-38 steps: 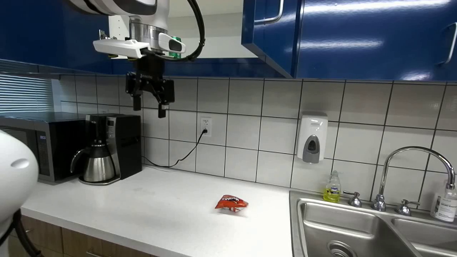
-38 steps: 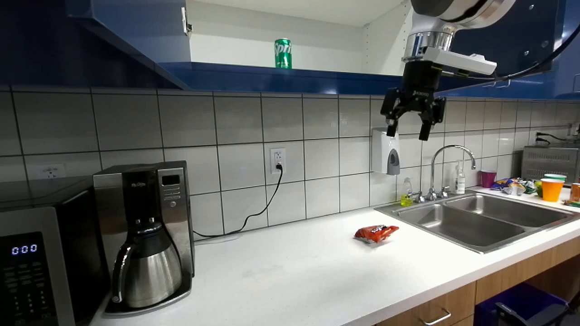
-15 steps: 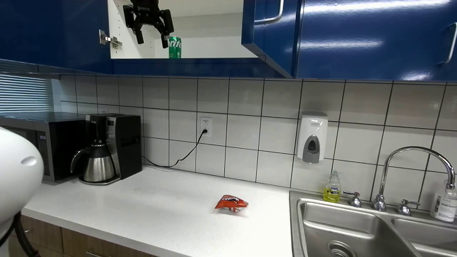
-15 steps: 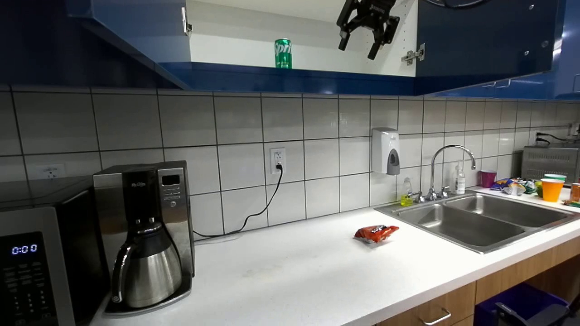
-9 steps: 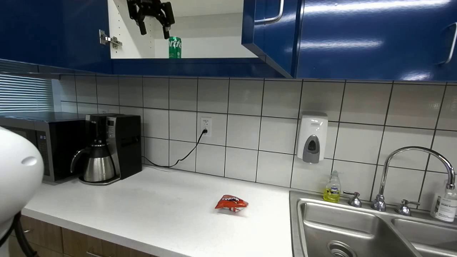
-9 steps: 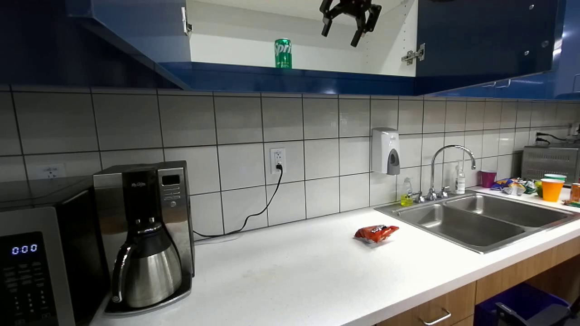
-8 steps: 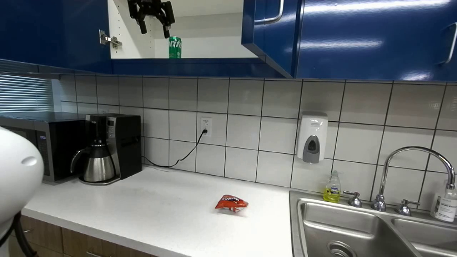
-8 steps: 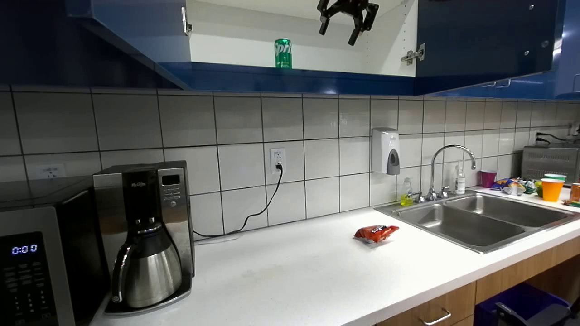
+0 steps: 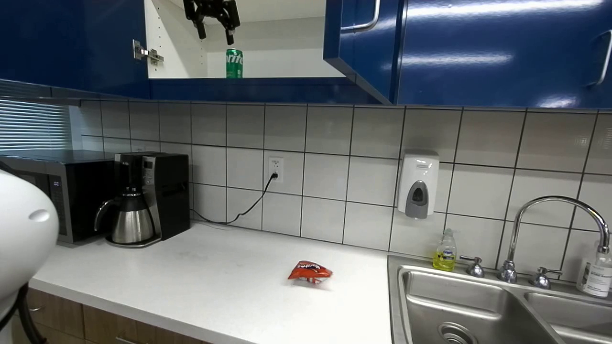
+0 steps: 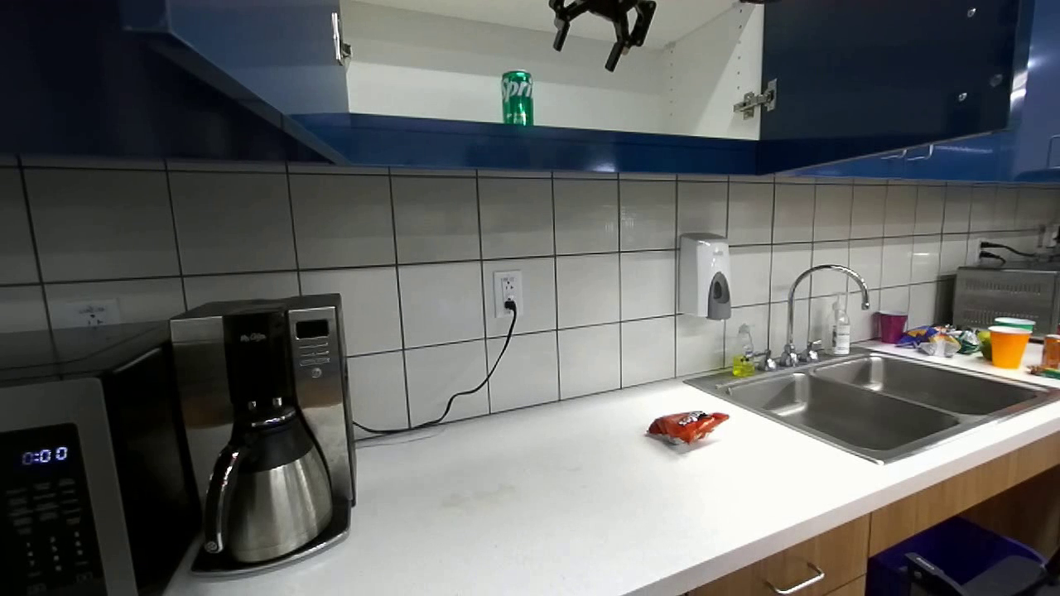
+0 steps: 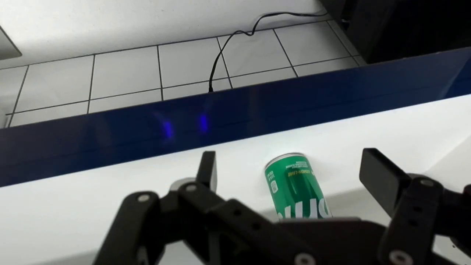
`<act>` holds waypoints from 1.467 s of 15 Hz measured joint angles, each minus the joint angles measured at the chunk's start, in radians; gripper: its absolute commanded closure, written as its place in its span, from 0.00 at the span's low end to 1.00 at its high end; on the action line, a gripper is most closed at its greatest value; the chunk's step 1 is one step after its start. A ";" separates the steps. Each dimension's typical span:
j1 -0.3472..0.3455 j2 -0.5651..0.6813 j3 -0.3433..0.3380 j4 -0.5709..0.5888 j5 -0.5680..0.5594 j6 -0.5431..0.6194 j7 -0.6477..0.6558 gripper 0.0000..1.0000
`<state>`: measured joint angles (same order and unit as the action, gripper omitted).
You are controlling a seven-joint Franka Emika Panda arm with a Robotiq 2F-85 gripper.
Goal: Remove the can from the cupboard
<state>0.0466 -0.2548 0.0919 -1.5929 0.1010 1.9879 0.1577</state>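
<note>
The green can (image 9: pixel 234 64) stands upright on the white shelf of the open blue cupboard (image 9: pixel 267 91). It shows in both exterior views, also here (image 10: pixel 517 99), near the front edge of the shelf. My gripper (image 9: pixel 216 38) is open and empty, higher than the can, with fingers pointing down. In an exterior view the gripper (image 10: pixel 586 55) appears up and right of the can. In the wrist view the can (image 11: pixel 296 184) shows between the spread fingers, not touched by them; the gripper body hides its upper part. The cupboard's blue front edge (image 11: pixel 235 110) crosses that view.
Open blue doors (image 9: pixel 366 48) flank the cupboard opening, also a dark door (image 10: pixel 886 74). On the counter (image 9: pixel 215 296) below are a red packet (image 9: pixel 310 272), a coffee maker (image 9: pixel 172 196) and a microwave (image 9: pixel 91 191). A sink (image 9: pixel 459 306) and a wall dispenser (image 9: pixel 419 184) are also there.
My gripper has risen from in front of the tiles to above the can's height and moved sideways closer to the can. Its fingers stay open. The can has not moved.
</note>
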 measured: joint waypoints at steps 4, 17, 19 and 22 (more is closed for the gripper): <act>0.000 0.104 0.007 0.141 -0.045 -0.020 0.043 0.00; 0.062 0.344 0.023 0.376 -0.143 -0.037 0.115 0.00; 0.069 0.362 0.023 0.393 -0.161 -0.037 0.124 0.00; 0.075 0.383 0.023 0.415 -0.185 -0.036 0.141 0.00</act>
<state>0.1213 0.1286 0.1145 -1.1783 -0.0840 1.9517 0.2983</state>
